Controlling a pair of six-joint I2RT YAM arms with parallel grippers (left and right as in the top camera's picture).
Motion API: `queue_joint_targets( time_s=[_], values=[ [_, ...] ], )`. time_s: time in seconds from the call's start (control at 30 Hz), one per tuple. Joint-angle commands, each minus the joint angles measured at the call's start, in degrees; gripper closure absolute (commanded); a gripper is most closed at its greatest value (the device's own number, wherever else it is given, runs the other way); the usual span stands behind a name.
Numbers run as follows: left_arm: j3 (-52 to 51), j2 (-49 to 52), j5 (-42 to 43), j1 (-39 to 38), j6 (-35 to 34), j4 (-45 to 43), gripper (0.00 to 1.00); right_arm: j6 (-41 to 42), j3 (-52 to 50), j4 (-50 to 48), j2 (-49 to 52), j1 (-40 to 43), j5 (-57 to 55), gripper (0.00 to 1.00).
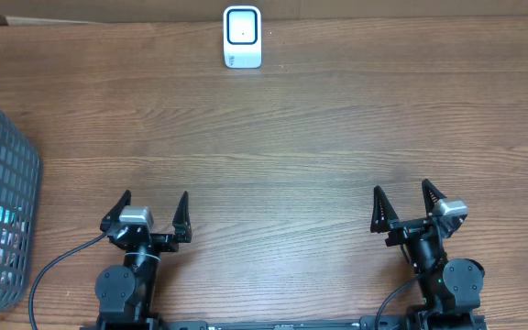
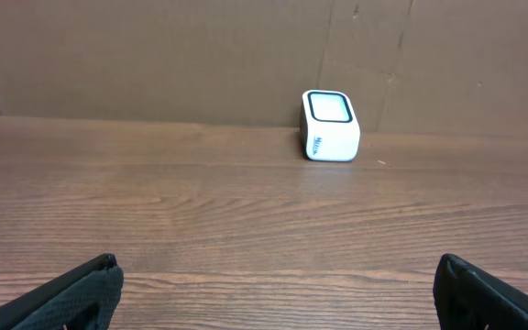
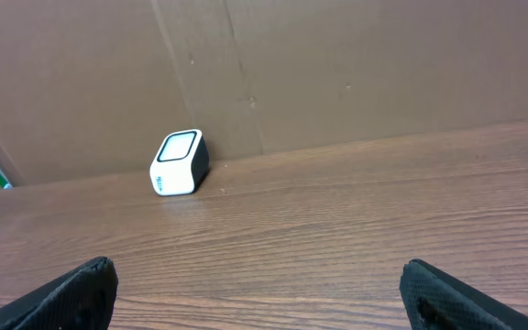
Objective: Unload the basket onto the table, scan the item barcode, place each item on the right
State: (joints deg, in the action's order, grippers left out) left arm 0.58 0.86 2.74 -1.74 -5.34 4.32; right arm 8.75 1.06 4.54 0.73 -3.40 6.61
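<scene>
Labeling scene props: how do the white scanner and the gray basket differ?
The white scanner is small and solid-sided; the gray basket is far larger with slotted walls. The scanner sits at the far edge of the wood table, fully in view; the basket is at the left, cropped. Both stand untouched.

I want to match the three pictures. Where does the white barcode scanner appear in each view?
Overhead: the white barcode scanner is at the top edge, slightly left of centre.
Left wrist: the scanner is in the upper half, right of centre.
Right wrist: the scanner is at mid-height, left of centre.
Shared landmark: the cardboard wall directly behind it.
</scene>
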Motion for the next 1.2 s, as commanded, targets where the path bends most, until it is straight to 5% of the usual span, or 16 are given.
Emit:
queue_joint_targets(
  time_s=[0.0,1.17],
  values=[
    [-0.31,-0.59,-0.35,0.55,1.09,0.07,0.00,-0.26,-0.61,-0.22,-0.57,0.26,-0.55,0.00],
    [-0.31,-0.59,2.58,0.55,-1.40,-3.74,0.01,-0.26,-0.61,-0.26,-0.57,0.26,-0.52,0.00]
  ],
)
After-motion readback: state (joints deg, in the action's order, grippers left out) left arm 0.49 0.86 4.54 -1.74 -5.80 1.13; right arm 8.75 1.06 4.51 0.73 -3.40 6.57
